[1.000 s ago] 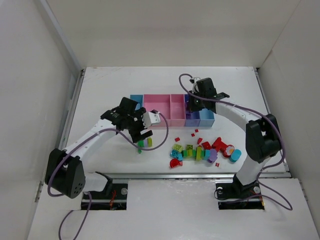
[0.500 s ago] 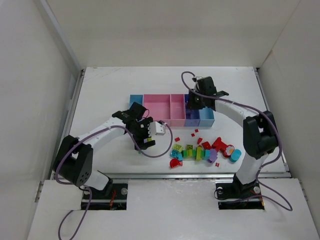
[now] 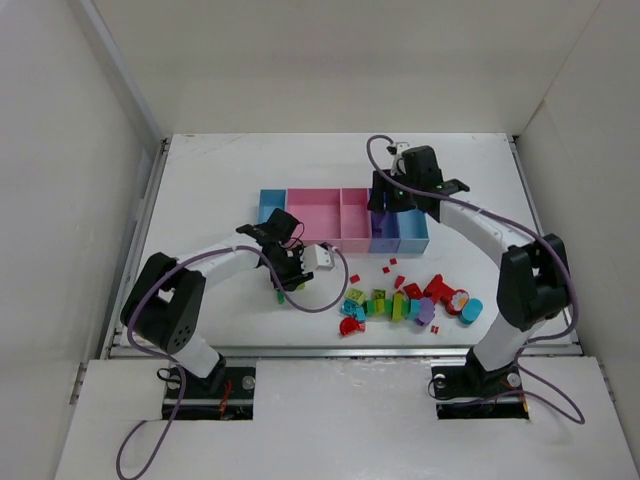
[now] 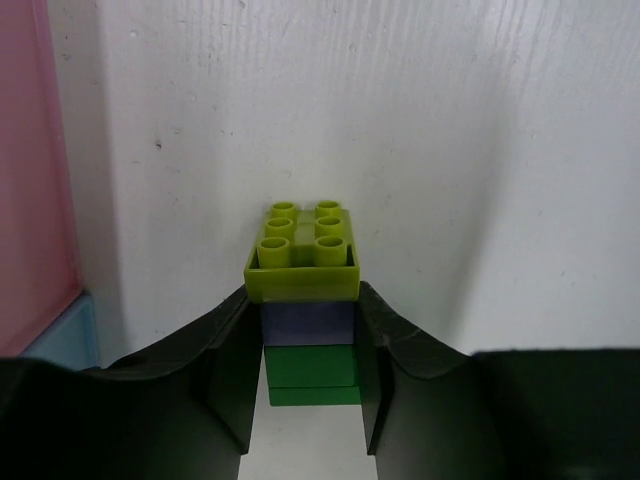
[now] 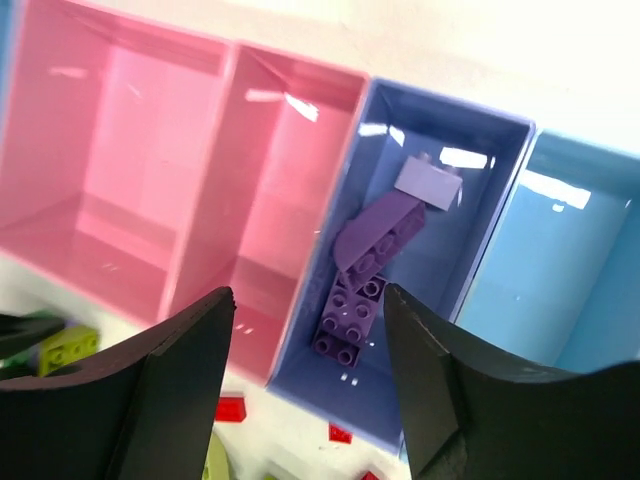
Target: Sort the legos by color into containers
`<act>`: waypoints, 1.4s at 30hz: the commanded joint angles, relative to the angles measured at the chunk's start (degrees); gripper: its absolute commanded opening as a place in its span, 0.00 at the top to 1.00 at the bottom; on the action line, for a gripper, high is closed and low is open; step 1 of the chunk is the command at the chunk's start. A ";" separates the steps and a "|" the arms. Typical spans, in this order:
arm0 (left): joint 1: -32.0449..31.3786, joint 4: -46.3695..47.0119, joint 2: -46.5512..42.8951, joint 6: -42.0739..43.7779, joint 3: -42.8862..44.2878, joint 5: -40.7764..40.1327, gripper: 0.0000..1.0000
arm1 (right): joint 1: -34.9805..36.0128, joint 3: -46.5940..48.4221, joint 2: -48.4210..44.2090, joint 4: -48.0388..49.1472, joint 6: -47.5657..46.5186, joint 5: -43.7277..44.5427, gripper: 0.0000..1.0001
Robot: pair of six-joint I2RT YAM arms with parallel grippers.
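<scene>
In the left wrist view my left gripper (image 4: 305, 335) is shut on a small stack of legos: a lime-yellow brick (image 4: 302, 262) in front, a bluish layer (image 4: 307, 323) and a green brick (image 4: 312, 375) between the fingers. From above, that gripper (image 3: 284, 281) sits low on the table in front of the containers (image 3: 313, 238). My right gripper (image 5: 308, 300) hangs open and empty over the purple-blue bin (image 5: 505, 170), where purple legos (image 5: 370, 265) lie. From above it (image 3: 386, 206) is over the bin row's right part.
A loose pile of red, lime, cyan, green and purple legos (image 3: 405, 300) lies to the right of the left gripper, with small red pieces (image 3: 354, 278) nearer the bins. White walls enclose the table on three sides.
My left gripper has come down and toward the near edge and closed round the lime and green bricks. My right gripper has opened over the purple-blue bin.
</scene>
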 commanded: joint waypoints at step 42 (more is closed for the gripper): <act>5.71 -20.27 -5.86 1.71 27.00 40.85 1.00 | 16.32 -0.21 -12.28 4.17 -22.48 -40.16 0.40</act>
